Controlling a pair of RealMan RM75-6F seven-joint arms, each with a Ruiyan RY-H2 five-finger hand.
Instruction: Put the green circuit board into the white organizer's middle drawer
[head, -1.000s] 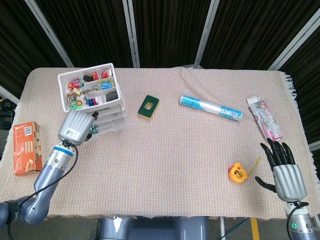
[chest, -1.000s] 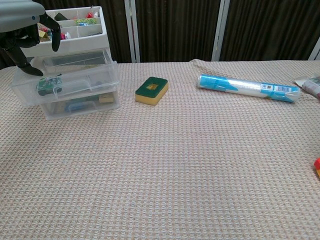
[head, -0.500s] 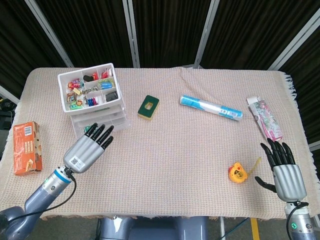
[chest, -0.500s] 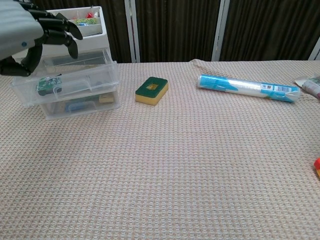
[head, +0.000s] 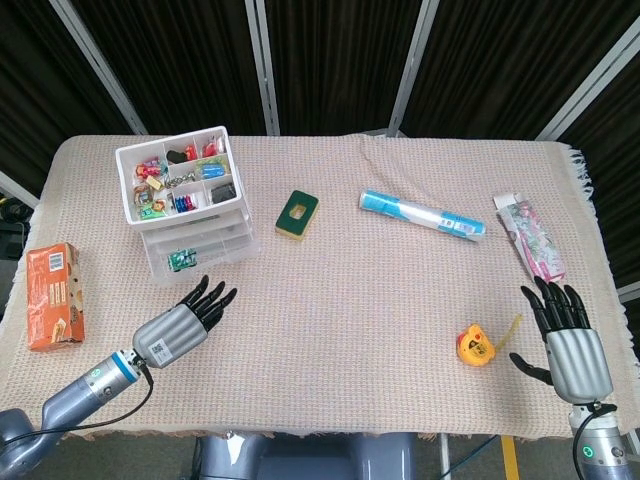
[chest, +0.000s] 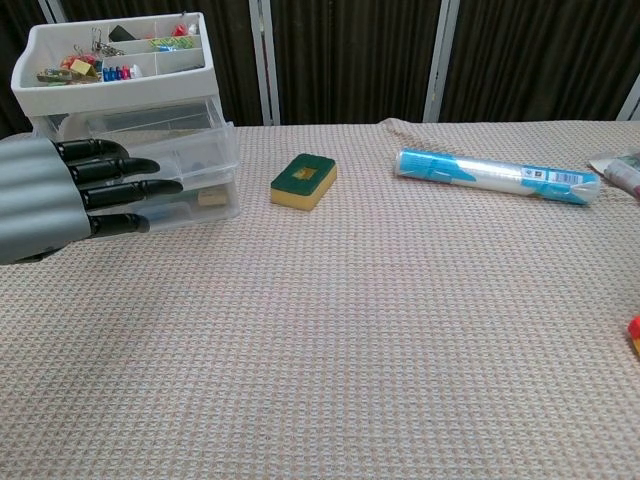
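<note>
Fingers (head: 212, 299) on my left hand (head: 178, 326) are sticking straight out and spread, holding nothing, pointing up toward the white organizer (head: 186, 202) just ahead of them. The hand is hovering over the surface (head: 350, 300) without touching the organizer, as far as the head view shows. In the chest view the same hand (chest: 60, 195) is filling the left edge and blocking part of the drawers.

The green circuit board (head: 181, 259) is sitting inside the middle drawer (head: 200, 251), which is pulled out toward me, right past my fingertips. The top tray is holding small colourful bits.

My right hand (head: 568, 340) is resting way over on the far side, fingers apart and gripping nothing, with a yellow tape measure (head: 474, 346) just to its left. Off to my left hand's left, an orange box (head: 53, 294) is lying near the edge. To the right of the organizer I'm seeing a green-topped sponge (head: 297, 215) and a blue and white tube (head: 421, 215).
</note>
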